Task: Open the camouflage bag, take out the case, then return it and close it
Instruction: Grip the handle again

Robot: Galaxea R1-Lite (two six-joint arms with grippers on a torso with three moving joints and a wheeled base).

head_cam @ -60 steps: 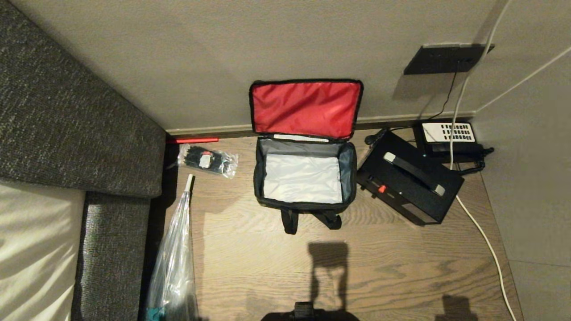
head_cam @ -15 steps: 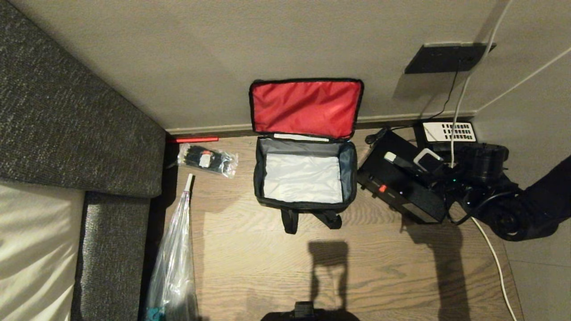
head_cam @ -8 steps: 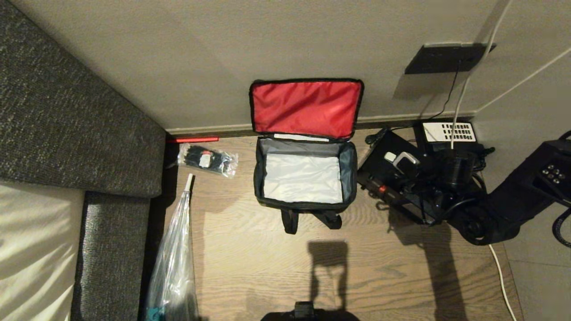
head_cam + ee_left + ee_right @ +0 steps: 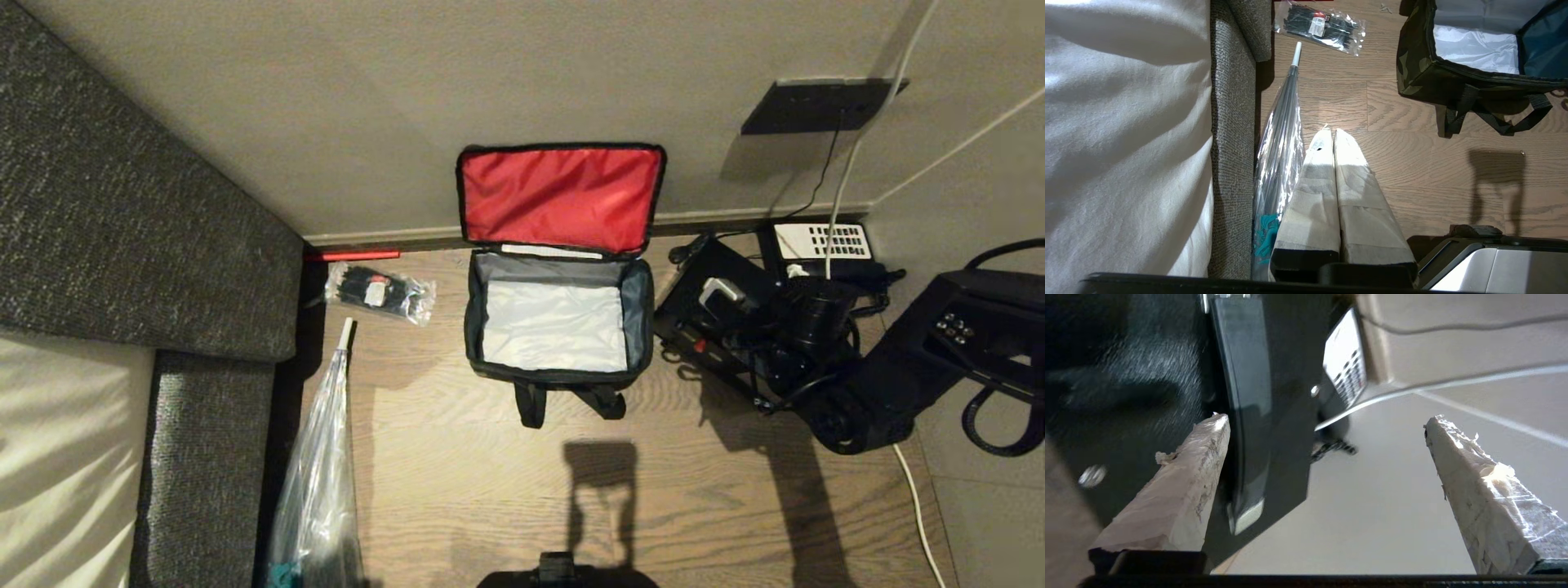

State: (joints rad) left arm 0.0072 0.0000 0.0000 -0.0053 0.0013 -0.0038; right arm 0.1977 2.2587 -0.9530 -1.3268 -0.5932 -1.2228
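Note:
The camouflage bag [image 4: 559, 371] stands open on the wooden floor against the wall, its red-lined lid [image 4: 561, 198] leaning back and its silver inside empty. The same bag [image 4: 1425, 77] shows in the left wrist view. To its right lies the black case [image 4: 694, 314], with a handle on top. My right gripper [image 4: 758, 280] hangs over the case, open. In the right wrist view the right gripper [image 4: 1329, 417] spans the case's edge; one finger [image 4: 1180, 486] sits beside the handle [image 4: 1245, 396], and nothing is gripped. My left gripper [image 4: 1333, 132] is shut and parked above the floor.
A black telephone [image 4: 820, 242] with a white keypad sits behind the case by the wall. A white cable [image 4: 910, 490] runs across the floor at the right. A clear packet [image 4: 380, 294] and a plastic-wrapped umbrella [image 4: 318, 482] lie left of the bag, beside the grey sofa [image 4: 122, 204].
The right arm has come in from the right and moved leftward over the case, its fingers spreading wider. The bag, case and left gripper have stayed put.

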